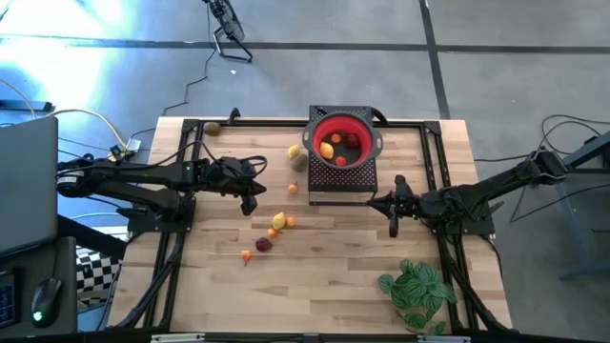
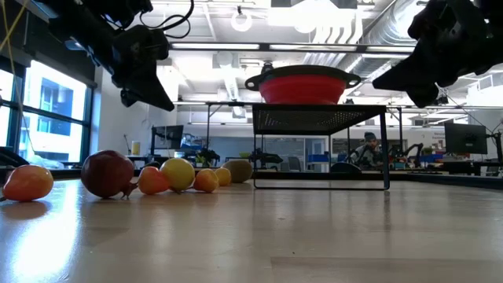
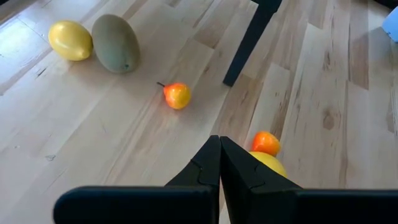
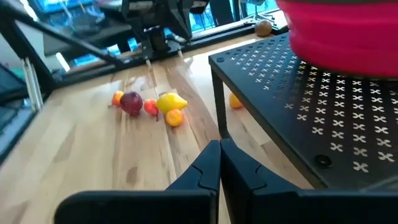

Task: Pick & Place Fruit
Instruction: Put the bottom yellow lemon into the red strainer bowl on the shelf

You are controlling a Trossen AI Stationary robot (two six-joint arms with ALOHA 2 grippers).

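On the wooden table (image 1: 315,286) a red bowl (image 1: 341,141) sits on top of a black perforated stand (image 1: 341,179) at about twelve o'clock from the table's middle. A few pieces of fruit already lie in the bowl: an orange-yellow one (image 1: 327,150) and at least two red ones (image 1: 353,142), though from above I can't quite make out how many.

The rest of the fruit is loose on the boards. Just to the nine o'clock side of the stand lie a yellow lemon (image 1: 294,151) and a dull green fruit (image 1: 301,161), touching or nearly so, with a small orange one (image 1: 293,188) a little toward six o'clock of them. Farther toward seven o'clock is a small cluster: another yellow lemon (image 1: 278,221), a small orange fruit (image 1: 290,222) beside it, a dark red one (image 1: 263,244) and a little orange-red one (image 1: 246,255). A brownish fruit (image 1: 213,127) lies alone near the table's far left corner.

The left gripper (image 1: 250,204) hangs above the boards at roughly nine o'clock, near the cluster, its jaws pressed together on nothing. The right gripper (image 1: 395,227) hangs at about three o'clock, just beside the stand's corner, jaws likewise together and empty. A green leafy plant (image 1: 417,291) lies toward five o'clock.
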